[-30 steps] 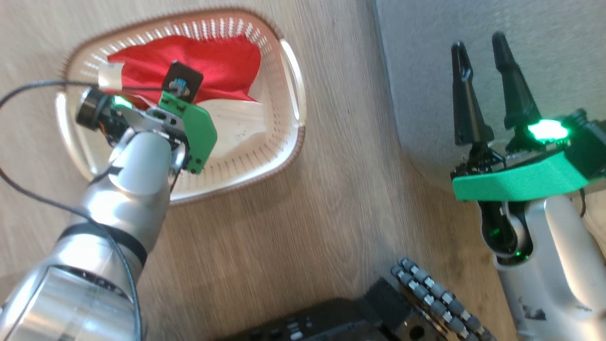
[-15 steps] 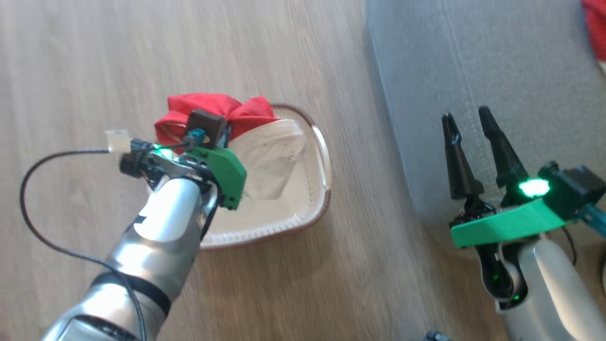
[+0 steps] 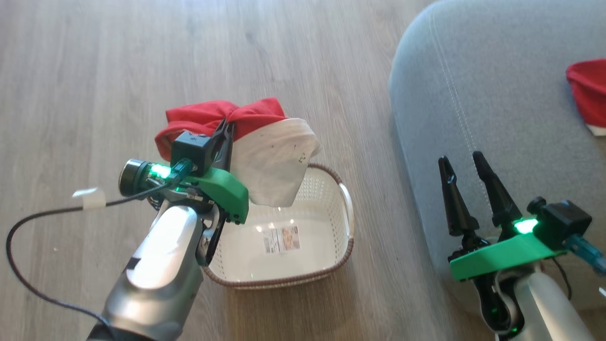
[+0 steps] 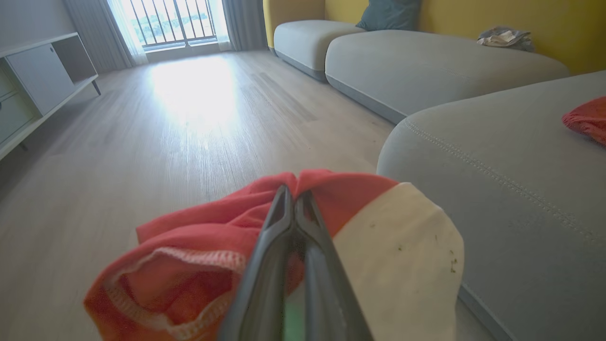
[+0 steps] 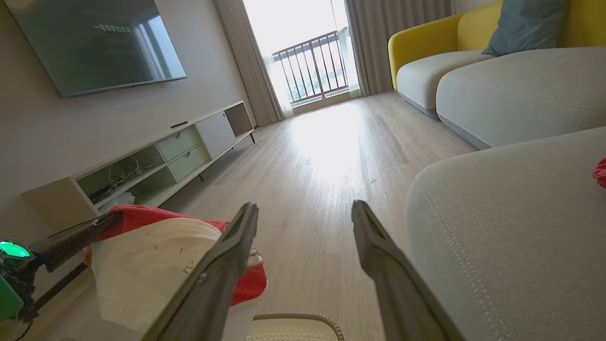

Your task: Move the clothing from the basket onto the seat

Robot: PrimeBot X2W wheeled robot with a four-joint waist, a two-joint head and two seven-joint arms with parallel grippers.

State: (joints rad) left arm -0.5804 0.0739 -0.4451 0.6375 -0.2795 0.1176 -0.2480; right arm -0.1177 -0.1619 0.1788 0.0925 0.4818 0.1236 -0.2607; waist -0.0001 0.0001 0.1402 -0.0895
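Observation:
My left gripper point(image 3: 226, 130) is shut on a red garment point(image 3: 208, 118) with a broad white band point(image 3: 274, 163), held up above the cream basket point(image 3: 326, 267). In the left wrist view the fingers point(image 4: 265, 265) pinch the red cloth point(image 4: 189, 251) at its gathered top, the white band point(image 4: 402, 251) hanging to the right. The basket holds no clothing and shows the label point(image 3: 281, 239) on its bottom. A second red garment point(image 3: 587, 92) with white trim lies on the grey seat point(image 3: 497, 94) at the far right. My right gripper point(image 3: 466, 163) stands open over the seat's near edge, with nothing between its fingers.
Wooden floor point(image 3: 94, 71) surrounds the basket. A black cable point(image 3: 28, 227) loops from my left wrist. The right wrist view shows a low media unit point(image 5: 156, 161), a wall screen point(image 5: 94, 42), more sofa sections point(image 5: 497, 90) and a balcony door point(image 5: 312, 66).
My left gripper has lifted the red garment out of the basket, which now shows its bare bottom. The head camera has shifted, bringing more of the seat and its garment into view.

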